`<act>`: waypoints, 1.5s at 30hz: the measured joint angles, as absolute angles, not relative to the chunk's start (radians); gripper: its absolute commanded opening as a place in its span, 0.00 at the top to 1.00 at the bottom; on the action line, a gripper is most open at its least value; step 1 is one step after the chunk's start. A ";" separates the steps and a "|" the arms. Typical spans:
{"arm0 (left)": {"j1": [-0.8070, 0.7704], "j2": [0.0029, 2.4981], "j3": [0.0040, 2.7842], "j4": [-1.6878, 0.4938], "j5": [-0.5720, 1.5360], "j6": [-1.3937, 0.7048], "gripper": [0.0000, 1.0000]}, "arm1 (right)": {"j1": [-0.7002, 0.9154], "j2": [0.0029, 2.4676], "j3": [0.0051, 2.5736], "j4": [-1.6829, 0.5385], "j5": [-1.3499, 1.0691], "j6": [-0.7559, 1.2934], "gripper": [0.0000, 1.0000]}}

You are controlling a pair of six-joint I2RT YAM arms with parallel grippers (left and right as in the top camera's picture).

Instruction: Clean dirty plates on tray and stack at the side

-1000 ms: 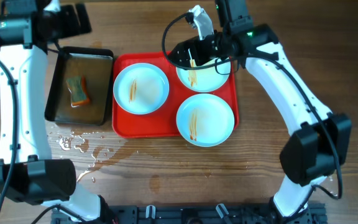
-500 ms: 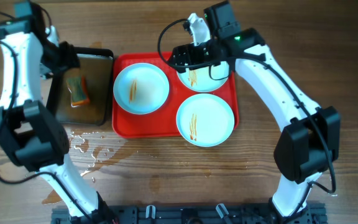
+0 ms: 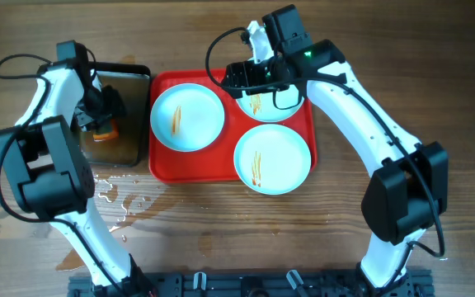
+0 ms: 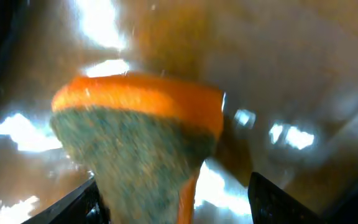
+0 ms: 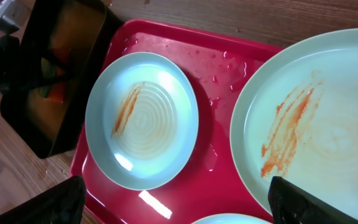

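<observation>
Three round, shallow, pale mint plates lie on the glossy red tray [image 3: 162, 162], each streaked with orange-red sauce: the left plate [image 3: 187, 116], the rear plate [image 3: 270, 103] partly under my right arm, and the near plate [image 3: 273, 157]. The tray is a flat plastic rectangle with rounded corners and a low rim, wet in spots. One black metal pan [image 3: 130, 124] of brownish water sits just beside its left edge on the wood-grain table [image 3: 435, 74]. My left gripper [image 3: 99, 115] is down in that pan around the one sponge [image 4: 138, 137], orange foam with a coarse green scouring face; the fingertips [image 4: 82, 202] stand wide either side, contact unclear. My right gripper [image 5: 173, 208] hovers above the rear plate, jaws spread wide, empty.
</observation>
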State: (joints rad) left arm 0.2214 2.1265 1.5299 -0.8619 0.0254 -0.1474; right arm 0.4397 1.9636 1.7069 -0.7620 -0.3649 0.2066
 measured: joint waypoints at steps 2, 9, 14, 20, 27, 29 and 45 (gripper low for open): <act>0.221 2.127 1.527 -0.841 0.025 -0.126 0.36 | 0.440 1.964 1.707 -0.762 -0.356 0.209 0.06; 0.221 2.126 1.541 -0.887 0.025 -0.089 0.44 | 0.440 1.964 1.707 -0.761 -0.346 0.209 0.06; 0.221 2.115 1.551 -0.891 0.025 -0.079 0.52 | 0.440 1.964 1.707 -0.761 -0.346 0.209 0.06; 0.221 2.115 1.551 -0.874 0.025 -0.070 0.67 | 0.440 1.964 1.707 -0.761 -0.346 0.209 0.06; 0.221 2.115 1.551 -0.859 0.025 -0.065 0.65 | 0.440 1.964 1.707 -0.761 -0.346 0.209 0.06; 0.221 2.115 1.547 -0.838 0.025 -0.065 0.64 | 0.440 1.964 1.707 -0.760 -0.346 0.209 0.06; 0.221 2.104 1.493 -0.879 0.054 -0.065 0.96 | 0.440 2.006 1.705 -0.716 -0.341 0.219 0.36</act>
State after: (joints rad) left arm 0.2207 2.1040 1.4925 -0.8787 0.0540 -0.0647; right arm 0.4397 2.0056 1.7050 -0.7162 -0.3412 0.2188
